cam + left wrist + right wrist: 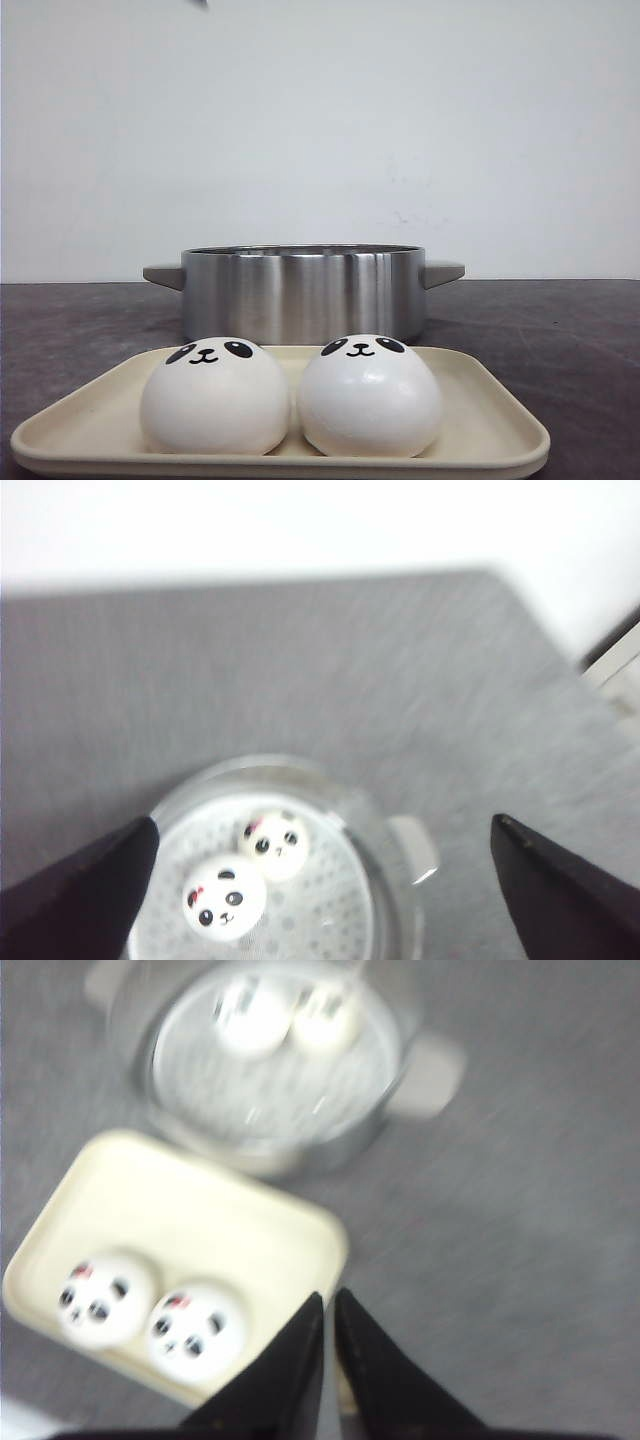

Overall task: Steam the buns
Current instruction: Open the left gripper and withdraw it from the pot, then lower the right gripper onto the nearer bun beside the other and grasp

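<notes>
Two white panda buns [214, 396] [369, 394] sit side by side on a cream tray [500, 435] in front of a steel pot [303, 291]. Two more buns [224, 897] [274, 844] lie on the perforated steamer plate inside the pot [395, 900]. My left gripper [325, 850] is open and empty, high above the pot. My right gripper [328, 1300] is shut and empty, high above the tray's edge [320, 1230], beside the tray buns [103, 1297] [195, 1328]. The pot with its buns also shows in the right wrist view [270, 1065]. Neither gripper shows in the front view.
The dark grey table [560, 330] runs to a white wall behind. The pot has a side handle [444, 272] at each end. The table's far corner and a pale object [620, 675] show in the left wrist view.
</notes>
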You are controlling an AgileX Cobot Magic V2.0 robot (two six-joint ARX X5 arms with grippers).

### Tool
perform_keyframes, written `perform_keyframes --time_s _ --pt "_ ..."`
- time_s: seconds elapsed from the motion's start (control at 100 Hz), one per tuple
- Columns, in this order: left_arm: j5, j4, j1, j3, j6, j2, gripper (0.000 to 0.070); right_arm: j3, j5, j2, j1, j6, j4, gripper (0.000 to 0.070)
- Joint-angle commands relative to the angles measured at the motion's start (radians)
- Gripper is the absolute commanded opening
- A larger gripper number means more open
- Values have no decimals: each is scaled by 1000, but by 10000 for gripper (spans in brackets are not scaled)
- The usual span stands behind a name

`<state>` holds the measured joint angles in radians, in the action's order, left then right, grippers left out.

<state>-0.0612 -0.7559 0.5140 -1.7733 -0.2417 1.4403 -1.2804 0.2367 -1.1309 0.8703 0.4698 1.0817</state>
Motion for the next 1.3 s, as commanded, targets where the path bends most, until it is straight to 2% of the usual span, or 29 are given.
perform_keyframes --time_s 0.0,0.07,0.11,0.16,0.25,0.28,0.3,0.45,0.71,0.79,0.89,0.96,1.02,1.14,1.29 --pt "13 -24 11 -18 52 -53 672 92 -76 -17 14 97 -73 10" --pt "13 -51 11 -18 68 -141 672 180 -179 -31 21 156 -157 17" --pt "14 -67 11 -18 74 -189 672 217 -227 -44 26 181 -198 63" --pt "22 -85 11 -18 76 -246 672 248 -266 -66 32 208 -232 199" --pt "62 -116 11 -18 78 -338 672 264 -284 -124 51 219 -255 512" --pt "75 -126 11 -18 83 -366 672 264 -287 -145 57 219 -262 570" --pt "85 -132 11 -18 88 -384 672 264 -288 -158 61 219 -267 583" --pt "138 -195 11 -18 99 -491 672 264 -299 -265 72 218 -306 581" --pt "171 -303 11 -18 100 -584 672 264 -348 -447 77 215 -352 566" --pt "177 -323 11 -18 103 -590 672 264 -349 -478 77 215 -354 491" --pt "177 -336 11 -17 103 -590 672 264 -343 -497 77 215 -357 351" --pt "177 -336 11 -17 103 -590 672 264 -336 -498 77 213 -359 197" --pt "177 -335 11 -17 103 -590 672 264 -329 -498 77 206 -371 6" --pt "177 -328 11 -17 103 -590 672 254 -326 -492 77 200 -368 4" --pt "177 -333 11 -17 103 -590 672 153 -326 -386 119 189 -260 4"
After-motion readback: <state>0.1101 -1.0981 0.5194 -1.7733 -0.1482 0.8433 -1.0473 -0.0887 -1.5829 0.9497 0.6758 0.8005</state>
